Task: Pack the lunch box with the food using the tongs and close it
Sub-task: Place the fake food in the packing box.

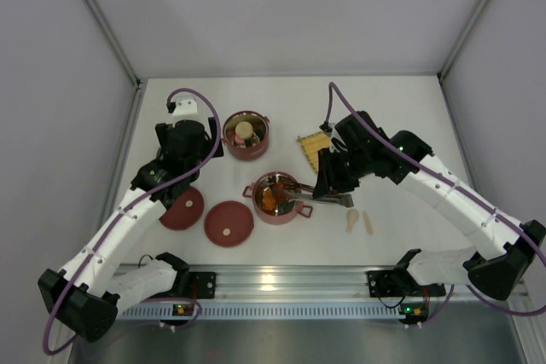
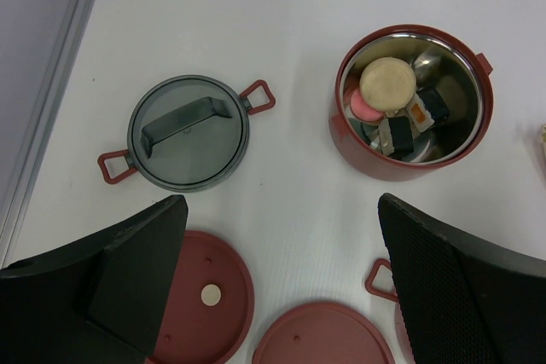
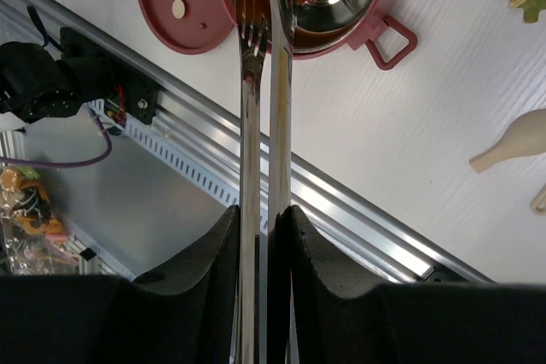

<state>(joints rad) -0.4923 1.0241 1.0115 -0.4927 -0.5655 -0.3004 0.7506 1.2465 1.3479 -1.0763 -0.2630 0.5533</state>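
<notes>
Pinching tongs (image 3: 260, 125) between right fingers (image 3: 200, 296), tips over near lunch box bowl (image 3: 345, 38), left fingers (image 2: 128, 270) spread wide, empty

Tongs (image 3: 280, 108) over near bowl (image 1: 277, 219); far bowl (image 2: 343, 135) behind, lids (image 1: 235, 217) left

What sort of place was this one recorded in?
Most likely a lab robot workcell, not a kitchen: a white table boxed in by plain grey panels, two arms bolted to an aluminium rail, and a lunch box with toy food as props.
</notes>
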